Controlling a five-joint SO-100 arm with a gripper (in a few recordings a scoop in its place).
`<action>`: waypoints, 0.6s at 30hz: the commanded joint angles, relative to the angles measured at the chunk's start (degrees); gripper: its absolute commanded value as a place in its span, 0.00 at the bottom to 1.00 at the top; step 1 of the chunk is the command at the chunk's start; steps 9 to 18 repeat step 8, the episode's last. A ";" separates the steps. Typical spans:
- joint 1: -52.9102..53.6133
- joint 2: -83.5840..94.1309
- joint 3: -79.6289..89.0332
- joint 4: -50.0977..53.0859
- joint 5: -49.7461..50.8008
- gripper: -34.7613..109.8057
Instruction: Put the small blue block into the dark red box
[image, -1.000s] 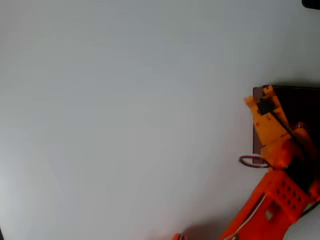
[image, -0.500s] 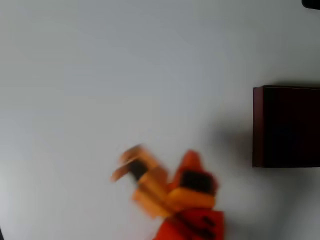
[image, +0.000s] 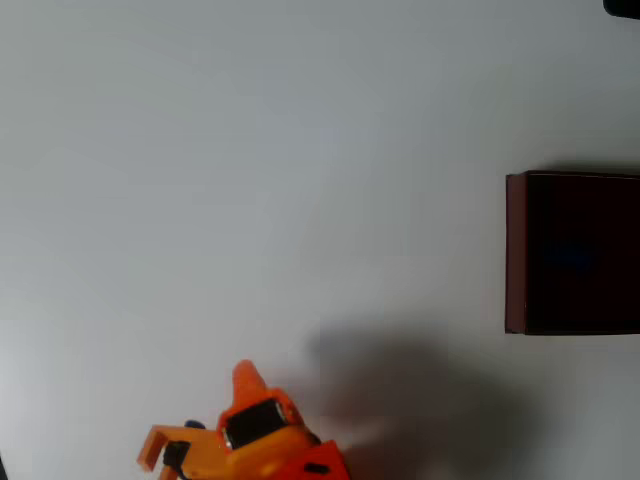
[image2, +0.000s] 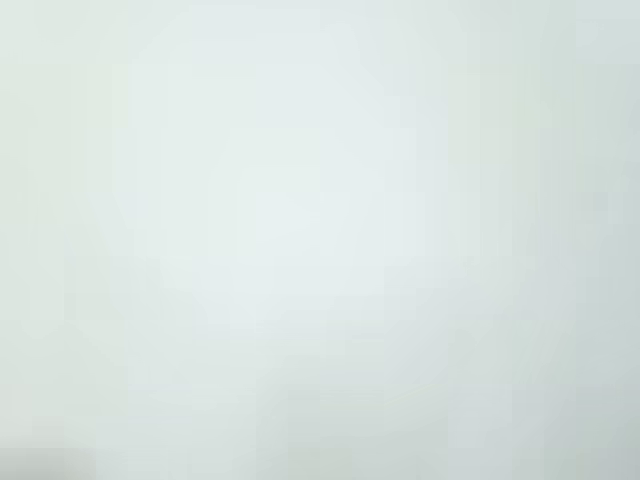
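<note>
Gripper: we see the orange gripper at the bottom edge of the overhead view, left of centre, its tip pointing toward the left of the picture. One finger shows as a thin orange prong; the rest runs together with the dark parts behind it, so we cannot tell how far the jaws are parted, if at all. We see nothing held between them.

Arm: the orange arm continues to the right of the gripper and is cut off by the bottom edge. It carries a black block on top and a pointed orange tab that sticks upward in the picture.

Shadow: a soft grey shadow lies on the table to the right of the arm, between the arm and the box.

Table: we see a plain, pale grey-white table across the overhead view. The wrist view gives us the same pale surface, blurred and featureless.

Dark red box: the dark red box sits at the right edge of the overhead view, at about mid height, well apart from the gripper. Its thin maroon left wall is clear; its inside is nearly black, and its right side is cut off by the picture's edge.

Small blue block: inside the box we make out a faint bluish patch near the middle of the dark floor. It is too dim to give a shape, but we take it for the small blue block lying in the box.
</note>
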 joint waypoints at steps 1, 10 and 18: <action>-1.49 0.53 4.22 -0.79 -1.14 0.24; -1.67 0.53 4.39 0.00 0.00 0.24; -1.67 0.53 4.39 0.00 0.00 0.24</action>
